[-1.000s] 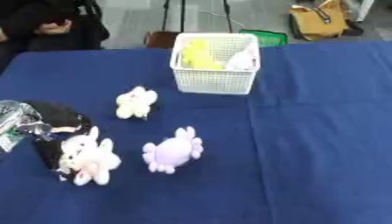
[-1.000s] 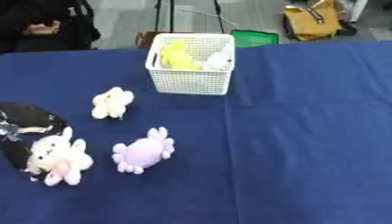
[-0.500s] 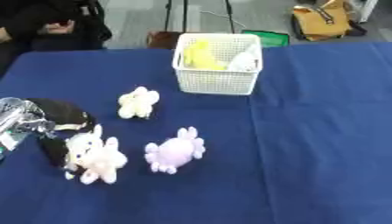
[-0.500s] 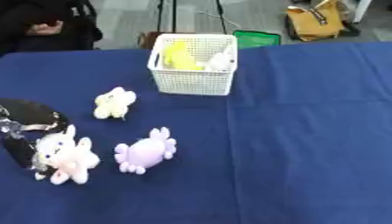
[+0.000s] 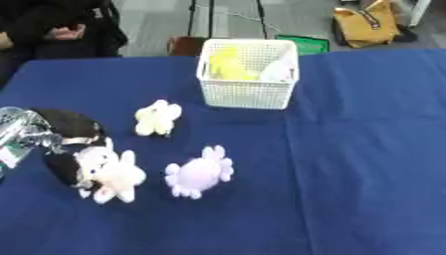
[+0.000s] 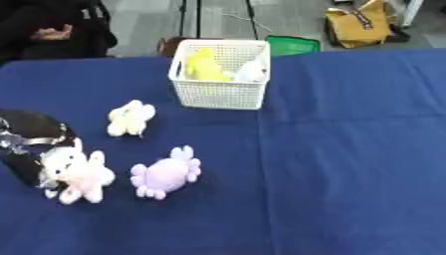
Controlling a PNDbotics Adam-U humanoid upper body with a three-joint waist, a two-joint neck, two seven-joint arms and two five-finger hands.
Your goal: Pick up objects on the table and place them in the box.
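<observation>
A white mesh basket (image 5: 248, 94) stands at the table's far middle, with a yellow toy (image 5: 225, 64) and a white toy (image 5: 277, 69) inside. A cream plush (image 5: 157, 118) lies in front of it to the left. Nearer me lies a purple plush (image 5: 198, 172) with stubby legs. At the left edge my black left hand (image 5: 62, 167) curls round a white and pink plush (image 5: 109, 172), its silver wrist (image 5: 22, 132) behind it. The right hand shows in no view.
A blue cloth (image 5: 366, 149) covers the whole table. Beyond the far edge stand a yellow bag (image 5: 366, 25), a green item (image 5: 303, 44) and a brown stool (image 5: 184, 46). A person in black sits at the far left.
The white and pink plush has shifted slightly up and to the right in my left hand. The other toys and the basket have stayed put.
</observation>
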